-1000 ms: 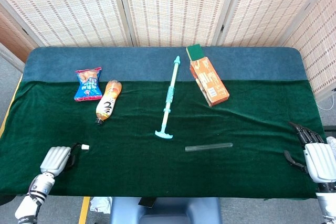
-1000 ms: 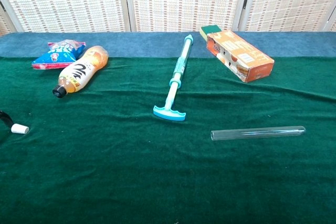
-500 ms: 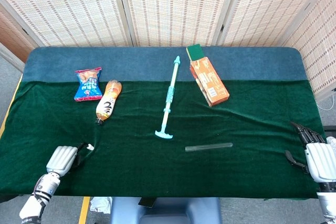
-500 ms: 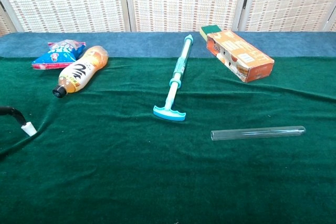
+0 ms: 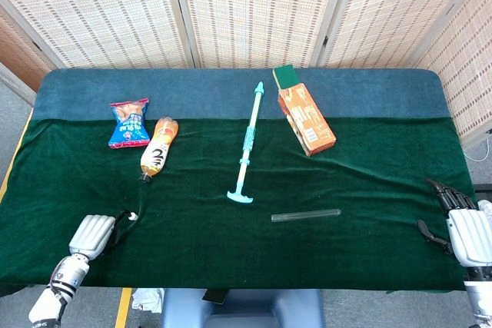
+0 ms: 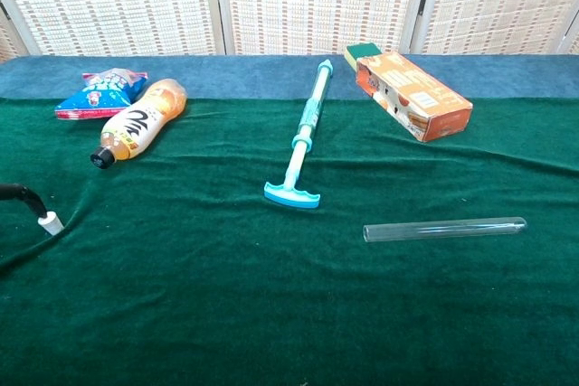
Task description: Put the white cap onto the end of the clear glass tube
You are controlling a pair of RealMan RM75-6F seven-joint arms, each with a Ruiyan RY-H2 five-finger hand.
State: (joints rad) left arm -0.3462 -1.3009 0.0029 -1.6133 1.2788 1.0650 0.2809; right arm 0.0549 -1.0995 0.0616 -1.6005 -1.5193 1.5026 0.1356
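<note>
The small white cap (image 5: 132,216) sits tilted at the tips of my left hand (image 5: 92,234), near the table's front left corner. In the chest view a black fingertip (image 6: 27,198) touches the cap (image 6: 50,221) from above, and the cap looks pinched. The clear glass tube (image 5: 306,215) lies flat on the green cloth right of centre, its open end pointing left (image 6: 443,228). My right hand (image 5: 465,228) hovers at the table's right edge, fingers apart and holding nothing, well right of the tube. The chest view does not show it.
A teal long-handled tool (image 5: 246,147) lies in the middle, just behind the tube. An orange box (image 5: 306,119) with a green sponge (image 5: 285,76) sits at the back right. An orange bottle (image 5: 157,147) and a blue snack bag (image 5: 129,122) lie at the back left.
My left hand has shifted slightly right with its fingers already closed on the cap, which went from lying flat to tilted. The tube and my right hand stay put.
</note>
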